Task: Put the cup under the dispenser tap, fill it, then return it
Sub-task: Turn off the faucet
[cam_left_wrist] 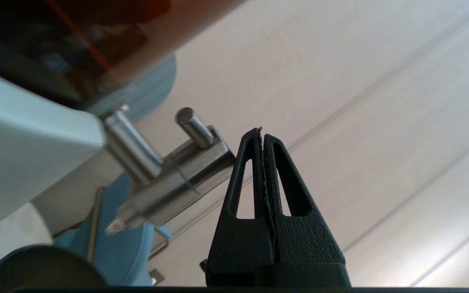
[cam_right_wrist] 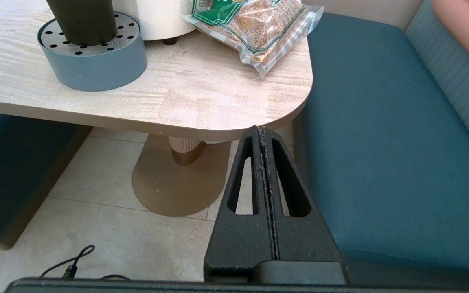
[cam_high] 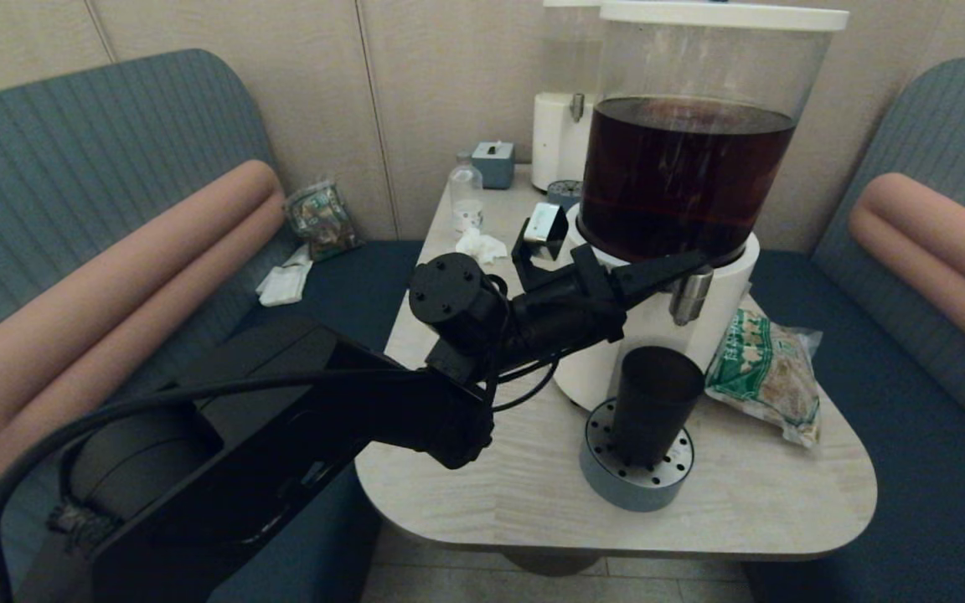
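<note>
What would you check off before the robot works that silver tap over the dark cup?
1. Cup standing upright on the round grey drip stand: ok.
2. Cup mouth below the dispenser tap: looks ok from the head view, though exact alignment cannot be told.
3. Left claw shut and up beside the tap: ok; whether it touches the tap: cannot tell.
4. Dark liquid in the clear tank: ok, plenty left.
5. Liquid already in the cup: cannot tell, its dark wall hides the level.
6. Right claw shut, parked low off the table edge, out of the way: ok.
</note>
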